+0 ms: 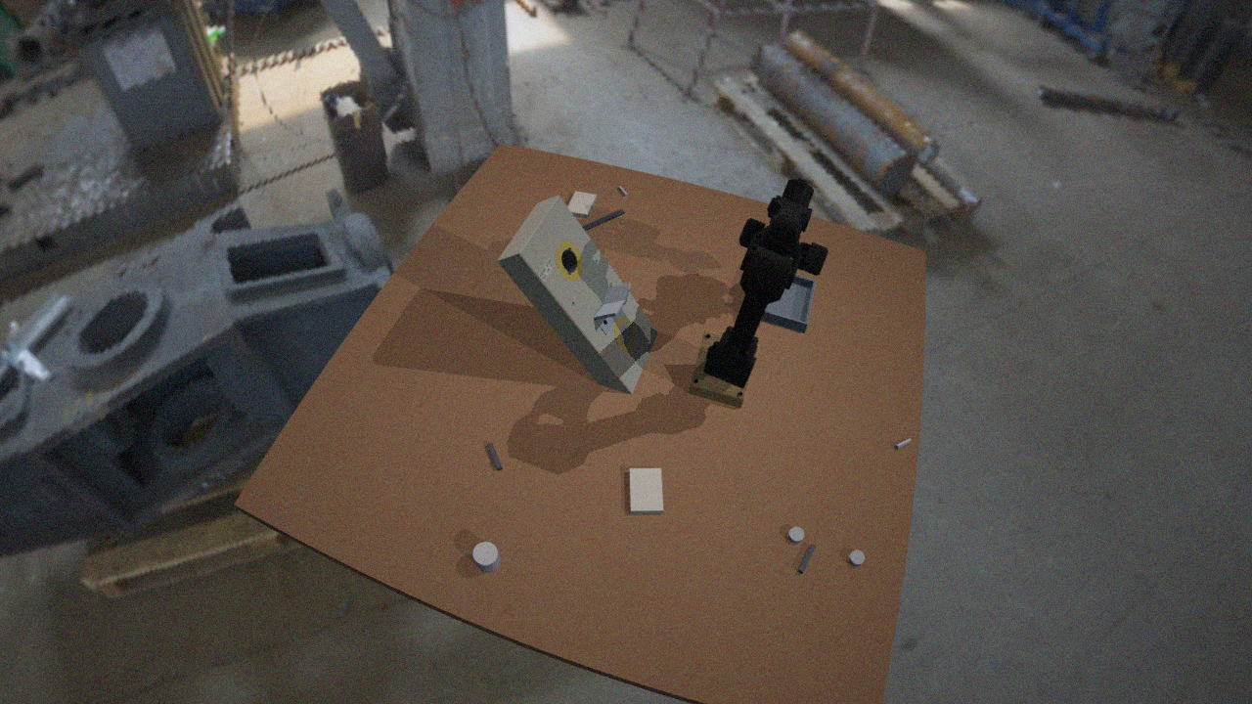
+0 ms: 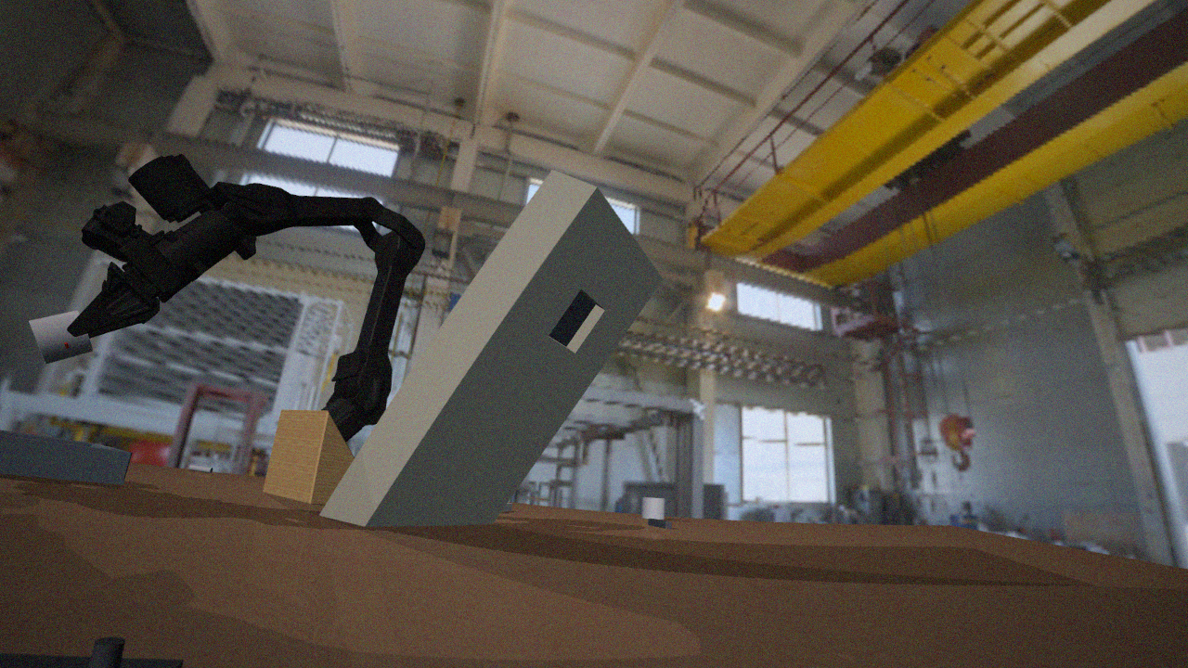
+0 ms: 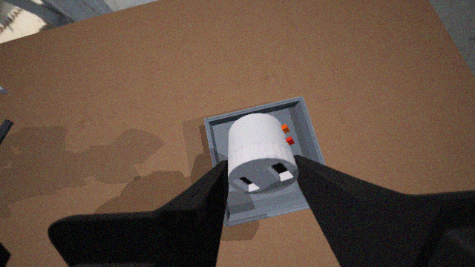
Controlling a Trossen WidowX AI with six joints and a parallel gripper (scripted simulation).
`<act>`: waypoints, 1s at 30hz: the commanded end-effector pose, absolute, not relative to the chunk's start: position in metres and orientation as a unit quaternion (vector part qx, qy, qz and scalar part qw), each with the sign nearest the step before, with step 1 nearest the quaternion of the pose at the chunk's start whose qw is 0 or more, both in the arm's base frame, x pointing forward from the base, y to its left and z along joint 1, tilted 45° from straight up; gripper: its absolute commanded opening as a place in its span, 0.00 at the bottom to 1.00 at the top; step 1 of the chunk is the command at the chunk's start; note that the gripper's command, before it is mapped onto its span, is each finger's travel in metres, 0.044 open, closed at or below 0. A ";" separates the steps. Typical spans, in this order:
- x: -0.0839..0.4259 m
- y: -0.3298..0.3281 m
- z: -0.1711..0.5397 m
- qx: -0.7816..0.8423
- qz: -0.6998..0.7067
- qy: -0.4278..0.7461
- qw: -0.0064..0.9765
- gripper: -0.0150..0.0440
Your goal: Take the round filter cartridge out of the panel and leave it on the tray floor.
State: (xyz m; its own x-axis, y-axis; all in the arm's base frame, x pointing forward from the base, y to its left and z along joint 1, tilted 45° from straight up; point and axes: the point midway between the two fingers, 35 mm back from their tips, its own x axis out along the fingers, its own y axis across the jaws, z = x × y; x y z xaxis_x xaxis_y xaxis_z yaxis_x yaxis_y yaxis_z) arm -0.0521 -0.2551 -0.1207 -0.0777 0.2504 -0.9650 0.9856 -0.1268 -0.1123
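The white filter cartridge (image 3: 257,141) (image 2: 59,337) is held at its slotted end, its grey face with two slots towards the wrist camera and two small red and orange tabs on its side. My gripper (image 3: 260,163) (image 2: 81,328) is shut on it. In the wrist view the cartridge shows over the grey tray (image 3: 315,135) (image 1: 790,327) (image 2: 66,458); in the exterior view both hang well above the tray's height. The tilted service panel (image 1: 559,301) (image 2: 498,366) has a dark open round hole (image 1: 569,260) with a yellow ring. In the top view the arm hides the cartridge.
A grey bracket (image 1: 612,306) sticks out of the panel's face. The arm's wooden base block (image 1: 717,392) (image 2: 305,456) stands between panel and tray. A dark bar (image 1: 603,219) and a pale block (image 1: 582,203) lie behind the panel. Another pale block (image 1: 646,490) and a white cylinder (image 1: 485,556) are at the front.
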 end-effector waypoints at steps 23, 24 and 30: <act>-0.068 -0.189 -0.183 0.567 -0.521 0.539 0.343 0.25; -0.068 -0.189 -0.183 0.567 -0.521 0.539 0.343 0.25; -0.067 -0.189 -0.179 0.574 -0.515 0.539 0.339 0.48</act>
